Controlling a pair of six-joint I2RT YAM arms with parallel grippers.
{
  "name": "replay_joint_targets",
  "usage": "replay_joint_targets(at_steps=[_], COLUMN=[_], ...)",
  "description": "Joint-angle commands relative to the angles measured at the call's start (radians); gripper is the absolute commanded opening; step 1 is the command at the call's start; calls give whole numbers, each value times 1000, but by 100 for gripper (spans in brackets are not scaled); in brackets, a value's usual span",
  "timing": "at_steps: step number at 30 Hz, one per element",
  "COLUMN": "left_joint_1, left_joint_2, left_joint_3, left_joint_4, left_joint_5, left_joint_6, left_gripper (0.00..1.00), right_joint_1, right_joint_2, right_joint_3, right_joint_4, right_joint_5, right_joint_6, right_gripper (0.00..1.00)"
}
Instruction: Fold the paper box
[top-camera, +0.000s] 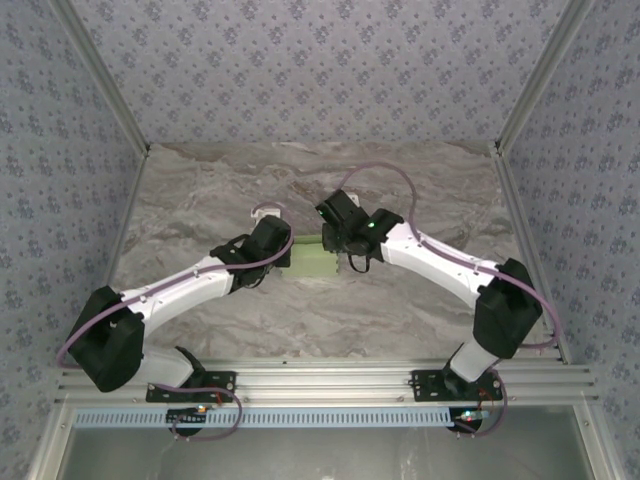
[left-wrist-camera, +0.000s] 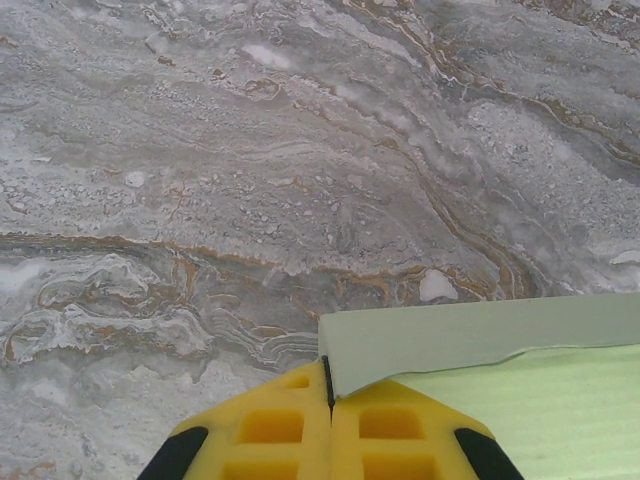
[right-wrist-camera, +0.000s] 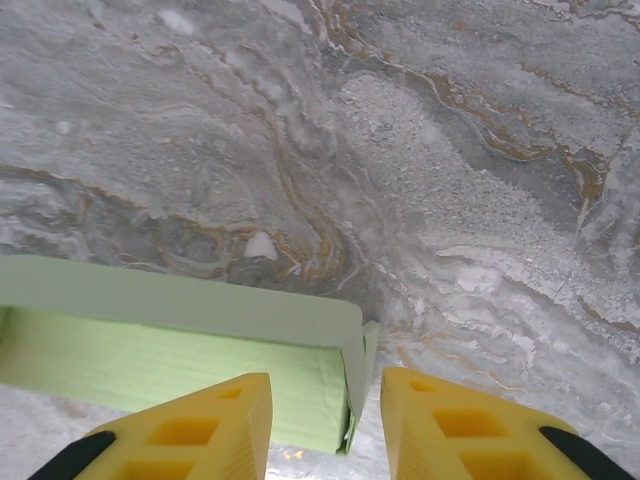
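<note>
The grey, brown-veined marble-look table (top-camera: 200, 190) carries the pale light-green thin card paper box (top-camera: 314, 263), a long, matt, unmarked trough with one raised wall, lying mid-table between the arms. At the box's 9 o'clock end the left gripper (left-wrist-camera: 328, 368), yellow pocketed fingers (left-wrist-camera: 268, 428) pressed together, pinches the raised wall's corner. At its 3 o'clock end the right gripper (right-wrist-camera: 325, 388) stands parted astride the end wall; contact there is unclear. From above, both wrists cover the box's ends
</note>
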Motion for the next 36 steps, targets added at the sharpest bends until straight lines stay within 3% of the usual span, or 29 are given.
replay_joint_targets(at_steps=[1,3,7,13,15,17,20,25,30,36], left_joint_1=[-11,-10,-14,-16,-17,-17,-18,-20,-21,-23], left_joint_2=[-5,-7,-6,-3,0,-1,0,3,8,23], left_joint_3=[-33,-36,-36,-28,-27,-27,-30,-29,-24,-12], left_joint_4=[-81,-80,-79,-84,-85,-84,-82,-79,-79,-83], left_joint_5=[-16,-17,-18,-23,-25,-29,-32,-33,-36,-36], left_joint_6=[-5,-6,-5,-11,-14,-17,-19,-23,-23,-22], left_gripper=[4,4,4,4,4,4,4,4,4,4], right_joint_1=[-27,-62,-178,-341,-373,-398,-410,-386,-361,-363], right_joint_2=[-66,-88,-114,-112,-109,-110,-108,-85,-72,-55], right_joint_3=[-31,-52,-115,-295,-345,-400,-467,-461,-455,-317], right_joint_4=[-25,-9,124,399,463,543,668,690,681,426], right_joint_5=[-45,-99,-372,-727,-768,-800,-811,-799,-773,-732], right_joint_6=[33,46,76,362,466,586,795,1015,1138,936], right_gripper=[37,38,45,63,82,89,92,99,95,72])
